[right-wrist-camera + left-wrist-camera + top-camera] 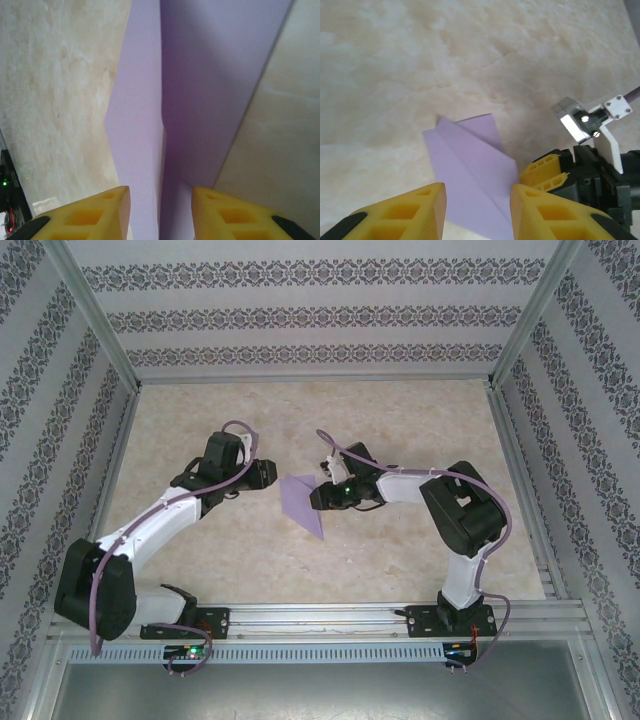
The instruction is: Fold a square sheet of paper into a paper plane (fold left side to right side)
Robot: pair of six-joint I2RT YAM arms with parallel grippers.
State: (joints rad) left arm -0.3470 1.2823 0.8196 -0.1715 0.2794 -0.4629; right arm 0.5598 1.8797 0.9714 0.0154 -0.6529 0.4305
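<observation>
The thin lavender-purple sheet of paper (303, 506) lies on the beige marbled table (400, 430), in the middle between the two arms. It is already creased into a narrow pointed shape, with layers one over the other. The left gripper (270, 476) stands just beside its left edge and the right gripper (318, 498) at its right edge.

In the left wrist view the yellow fingers (420, 210) are apart and the sheet lies flat below the gap between them, so this pincer is open and holds nothing. In the right wrist view the two yellow fingers (90, 215) are apart also. A long crease of the sheet runs into the gap, but nothing is pinched there, so this pincer is open too.

The sheet is probably very light and soft, with almost no stiffness except along the creases. On the smooth table it will likely slide away when it is pushed from one side only, and a folded flap may spring up again if it is not pressed.

The good place to take hold seems to be a free edge or corner of the upper layer, where one finger can go under the paper. The other gripper can press near the crease to keep the sheet in place. A gentle pinch should be enough, because hard pulling may wrinkle or tear the paper, and the sharp tip bends easily.
</observation>
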